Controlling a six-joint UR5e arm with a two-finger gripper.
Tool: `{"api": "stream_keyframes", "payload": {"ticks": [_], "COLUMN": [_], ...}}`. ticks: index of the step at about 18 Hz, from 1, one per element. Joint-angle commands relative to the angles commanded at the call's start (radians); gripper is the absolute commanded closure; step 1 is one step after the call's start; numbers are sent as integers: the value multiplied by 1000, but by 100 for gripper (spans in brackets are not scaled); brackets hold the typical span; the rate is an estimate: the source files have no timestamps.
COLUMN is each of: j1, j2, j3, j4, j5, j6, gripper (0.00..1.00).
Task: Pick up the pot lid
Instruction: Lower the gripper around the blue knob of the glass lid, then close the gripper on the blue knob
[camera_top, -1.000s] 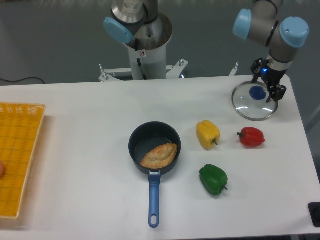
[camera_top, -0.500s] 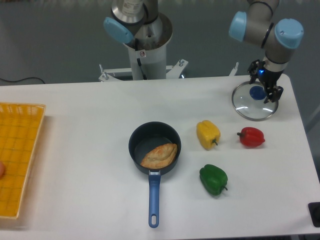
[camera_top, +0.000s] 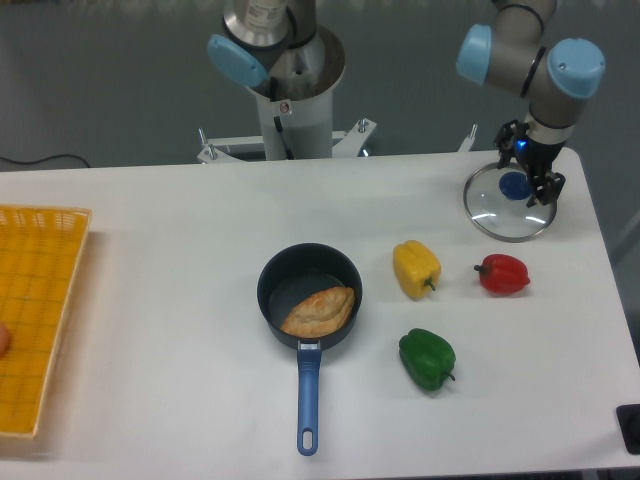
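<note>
Clear, round pot lid with a thin silvery rim (camera_top: 489, 214) lies flat on the white tabletop (camera_top: 180, 300), towards the far right corner, with the shiny red pepper (camera_top: 503, 274) near its front edge. Its blue round knob (camera_top: 515, 186) faces up. The two-finger gripper (camera_top: 531, 169) is at the lid's far right side, close to the knob, its fingers spread apart with nothing held between them; whether either one touches the lid cannot be told from this view.

The knob is the place to take hold. It looks like hard plastic, small and stiff, so it should bear a firm squeeze without giving, though a smooth, rounded side could slip if caught only by the fingertips. The clear part is probably glass: rigid, moderately heavy for its size, and liable to chip or crack if knocked. Pinching the rim would be a poor choice, being low, slick and likely to tip the lid. Centred fingers, closed well down the knob, and a straight, slow lift should keep it level.
</note>
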Motion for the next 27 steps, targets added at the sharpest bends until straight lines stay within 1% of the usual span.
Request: {"api": "stream_keyframes", "payload": {"ticks": [4,14,21,26,27], "j1": [0,-2,0,2,2], "j2": [-2,-12,-14,-14,-15], "j3": [-6,-8,-11,-12,-12], "j4": [11,11,11,11,11], "j5": [0,0,0,0,0], "j6": [0,0,0,0,0], "gripper": [2,4,7,16,19]}}
